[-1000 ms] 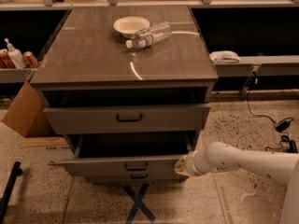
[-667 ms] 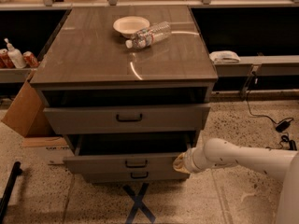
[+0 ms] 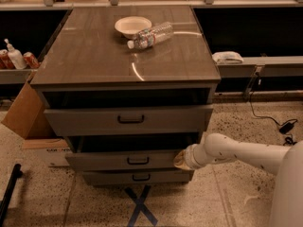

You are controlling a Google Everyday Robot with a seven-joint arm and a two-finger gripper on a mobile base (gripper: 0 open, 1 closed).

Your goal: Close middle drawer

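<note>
The cabinet fills the middle of the room. Its top drawer is pulled out a little. The middle drawer sits below it, partly out, with dark open space showing above its front.

The robot's white arm reaches in from four o'clock. The gripper is pressed against the drawer front at its three o'clock end, well away from the small black handle. I can't tell whether the gripper is spread or pressed together.

To my eye the push is in progress and the drawer has some way to go. Pushing at one end tends to skew a wide, shallow drawer on its runners. I'd slide the contact toward the handle, or else keep the force straight toward twelve o'clock, and go slowly.

The top drawer overhangs just above the gripper, so the arm should stay low and level. The bottom drawer lies close beneath.

The floor on the arm's side looks open, with a cable farther off at three o'clock. A cardboard box crowds the cabinet at nine o'clock, clear of the drawer's path.
</note>
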